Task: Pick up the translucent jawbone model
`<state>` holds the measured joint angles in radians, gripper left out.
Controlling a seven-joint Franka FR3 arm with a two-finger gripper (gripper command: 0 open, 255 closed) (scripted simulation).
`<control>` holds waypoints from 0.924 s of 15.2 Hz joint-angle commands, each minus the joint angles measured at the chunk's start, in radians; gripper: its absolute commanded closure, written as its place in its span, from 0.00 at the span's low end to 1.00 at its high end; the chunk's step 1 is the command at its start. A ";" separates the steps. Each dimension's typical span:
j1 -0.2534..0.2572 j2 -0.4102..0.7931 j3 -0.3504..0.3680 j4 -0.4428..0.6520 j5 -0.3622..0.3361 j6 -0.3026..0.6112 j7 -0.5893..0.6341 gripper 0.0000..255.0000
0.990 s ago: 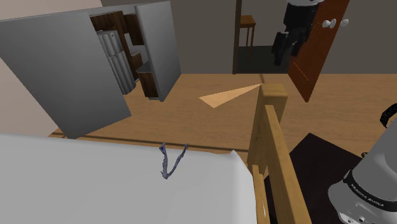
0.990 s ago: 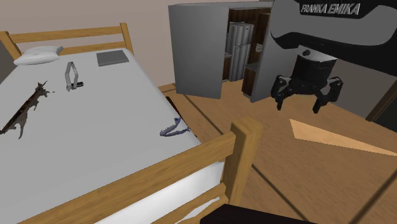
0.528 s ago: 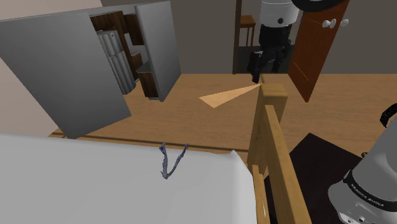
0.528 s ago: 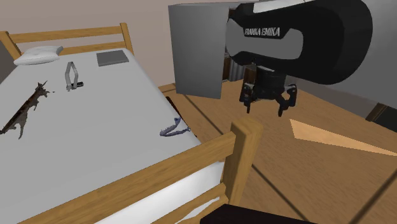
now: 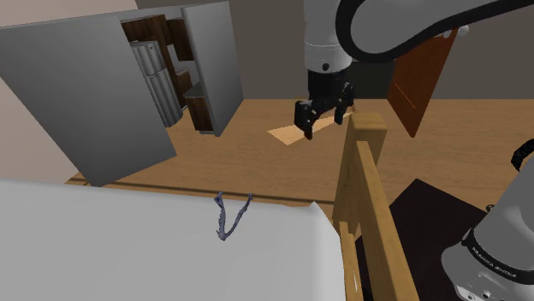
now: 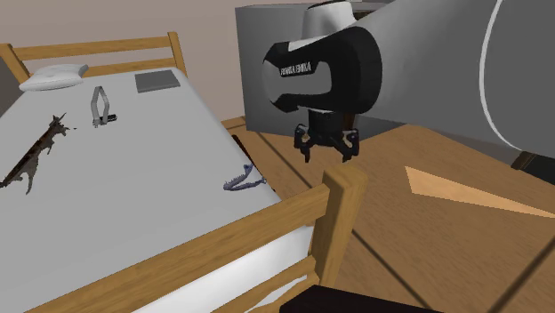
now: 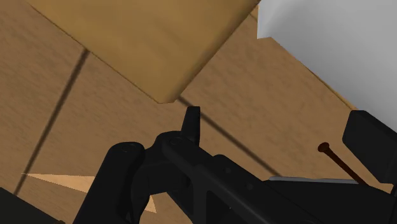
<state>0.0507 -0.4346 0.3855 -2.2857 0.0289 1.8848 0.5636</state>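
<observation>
The jawbone model [image 5: 229,215] is a thin bluish-purple V shape lying on the white mattress [image 5: 103,248] close to its edge. In the second exterior view the jawbone model [image 6: 242,180] lies near the bed's foot corner. My gripper [image 5: 323,115] hangs open over the wooden floor beyond the bed's corner post, well apart from the model and higher than it. The gripper [image 6: 326,148] points downward with nothing between its fingers. In the wrist view the gripper [image 7: 280,130] has its fingers spread over the floor, with the wooden post [image 7: 146,44] and a mattress corner [image 7: 337,38] ahead.
The wooden footboard [image 5: 364,188] and its post [image 6: 342,204] stand between my stand [image 5: 505,244] and the mattress. An open grey wardrobe [image 5: 94,94] and a brown door [image 5: 419,85] border the floor. A dinosaur figure [image 6: 40,151], a grey U-shaped piece [image 6: 100,105] and a pillow [image 6: 53,76] lie on the bed.
The arm has swung down and toward the shoulder view's left, bringing the gripper from near the door to just beyond the bed post. The fingers stayed open. The jawbone has not moved.
</observation>
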 commanded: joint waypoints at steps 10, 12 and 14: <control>0.013 0.414 0.208 0.257 -0.151 0.063 0.390 0.00; 0.033 0.504 0.227 0.321 -0.203 0.059 0.464 0.00; 0.062 0.597 0.237 0.392 -0.256 0.049 0.535 0.00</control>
<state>0.0981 0.1053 0.6165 -1.9411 -0.1935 1.9421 1.0576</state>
